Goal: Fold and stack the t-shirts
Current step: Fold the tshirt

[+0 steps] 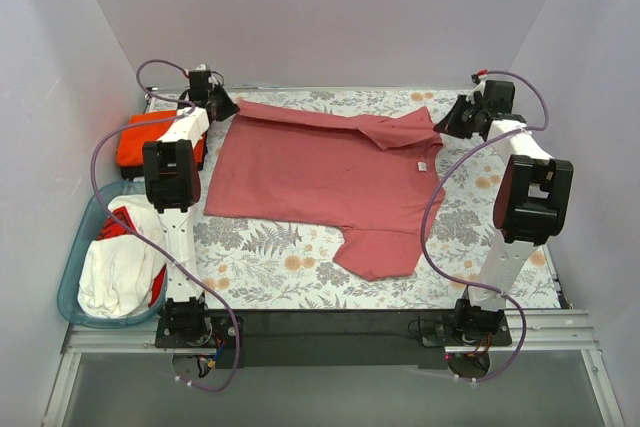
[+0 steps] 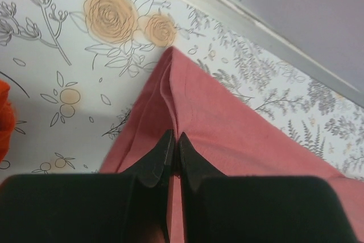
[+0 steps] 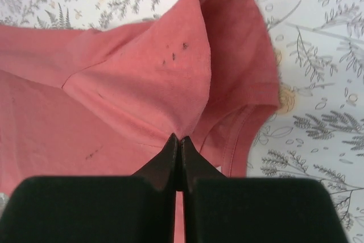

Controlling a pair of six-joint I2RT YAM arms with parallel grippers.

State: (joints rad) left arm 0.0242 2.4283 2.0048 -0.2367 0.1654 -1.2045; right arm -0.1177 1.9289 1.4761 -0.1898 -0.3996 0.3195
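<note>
The dusty rose-red t-shirt (image 1: 320, 179) lies spread on the floral table, its far edge lifted into a fold. My left gripper (image 1: 222, 105) is shut on the shirt's far left edge; the left wrist view shows the cloth (image 2: 227, 129) pinched between the black fingers (image 2: 160, 160). My right gripper (image 1: 447, 119) is shut on the far right edge near the sleeve; the right wrist view shows cloth (image 3: 142, 78) pulled up into its tips. A folded bright orange t-shirt (image 1: 150, 140) lies at the far left. A black shirt shows beneath it.
A blue bin (image 1: 85, 257) at the near left holds white and red cloth (image 1: 120, 267). The floral table cover (image 1: 480, 197) ends at a black strip near the arm bases. Grey walls enclose the back and sides.
</note>
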